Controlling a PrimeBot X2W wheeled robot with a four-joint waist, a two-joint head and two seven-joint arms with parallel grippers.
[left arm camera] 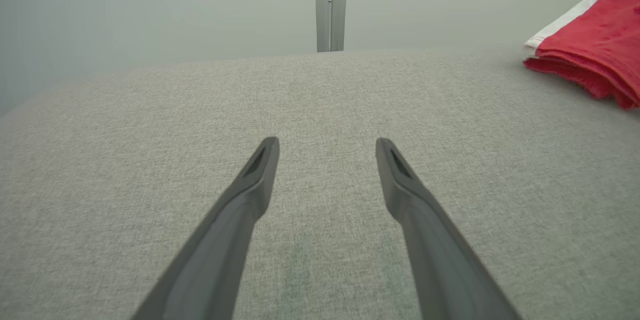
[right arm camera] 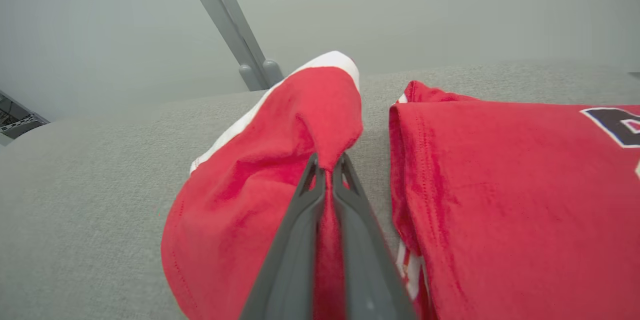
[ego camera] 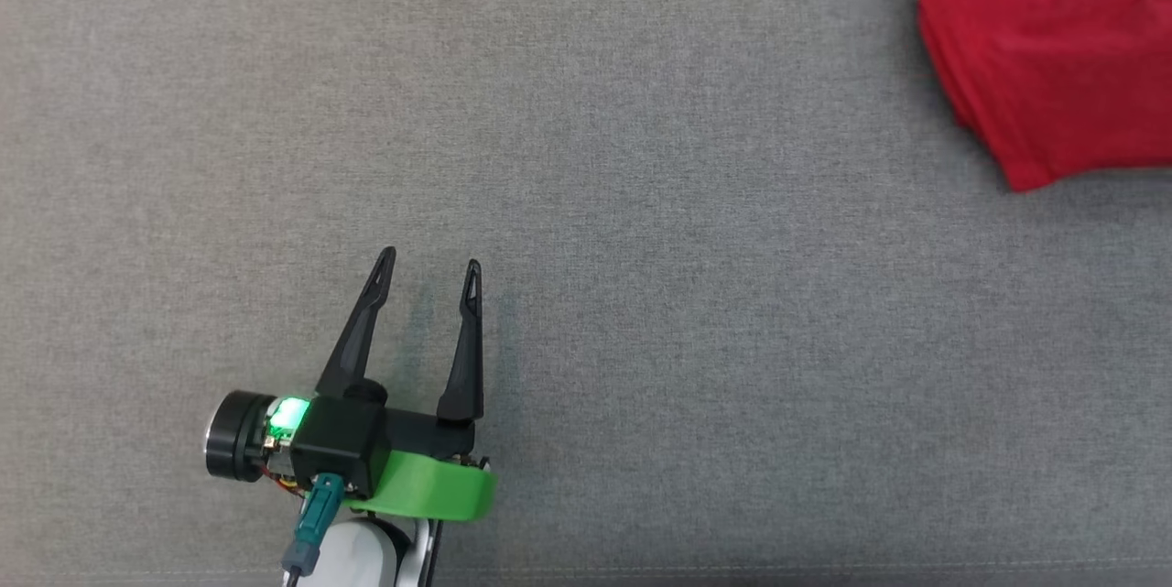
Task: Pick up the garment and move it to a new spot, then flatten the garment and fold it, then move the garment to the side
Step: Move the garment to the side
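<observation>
The red garment [ego camera: 1053,56] lies on the grey surface [ego camera: 641,157]. The right gripper [right arm camera: 328,161] pinches a raised fold of the garment's sleeve, likely to lift it away. Well apart from the garment, the left gripper [ego camera: 431,259] sits spread and empty, seemingly waiting.

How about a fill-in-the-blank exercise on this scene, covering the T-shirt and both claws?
1. The T-shirt pinched by the right claw is mostly ____.
2. The left claw, over the grey fabric surface, stands ____ and holds nothing.
3. The band along the sleeve edge is ____.
4. In the head view, the T-shirt lies at the upper ____.
Missing words: red; open; white; right.
</observation>
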